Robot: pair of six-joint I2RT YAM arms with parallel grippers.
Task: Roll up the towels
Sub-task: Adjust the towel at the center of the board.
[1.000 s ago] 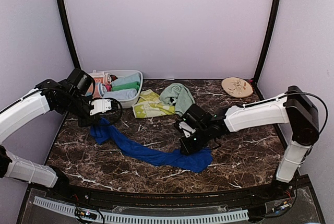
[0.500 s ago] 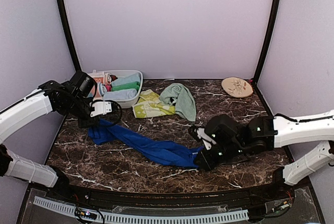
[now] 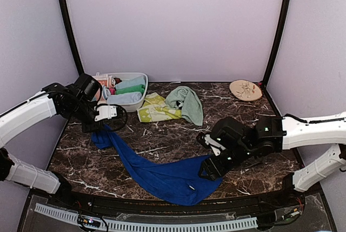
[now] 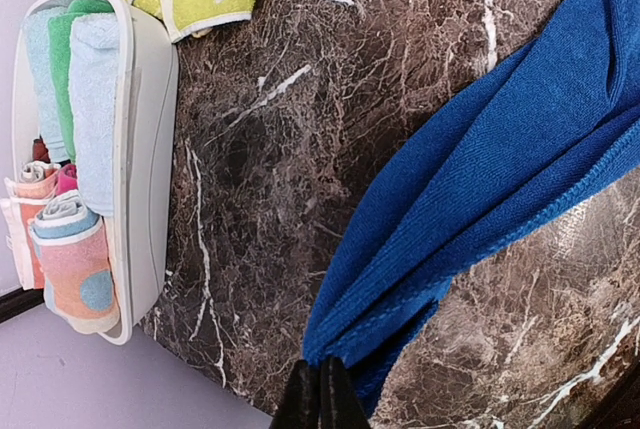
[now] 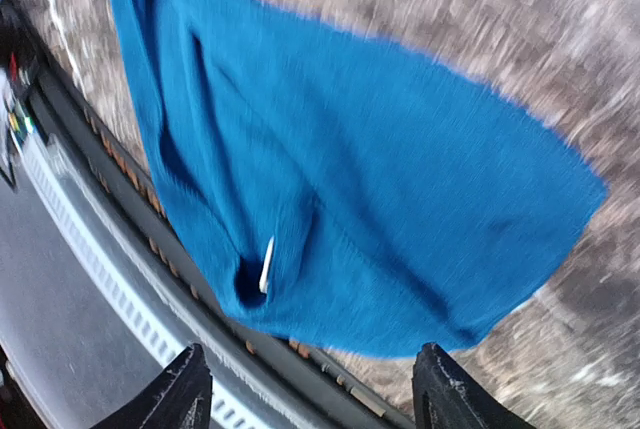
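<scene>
Under the right claw [image 5: 315,394], motion-blurred blue towel [image 5: 350,169]

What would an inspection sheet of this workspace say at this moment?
Surface: dark marble table.
Job's things: blue towel unrolled, near end spread at front edge; mint towel crumpled at back, touching yellow-green towel.
Clutter: white bin holding rolled towels; beige plate.
Grippers: left gripper shut on blue towel's far end; right gripper open over near end.
Cables: black cable looped at left wrist.
Surroundings: plain lilac walls.
</scene>
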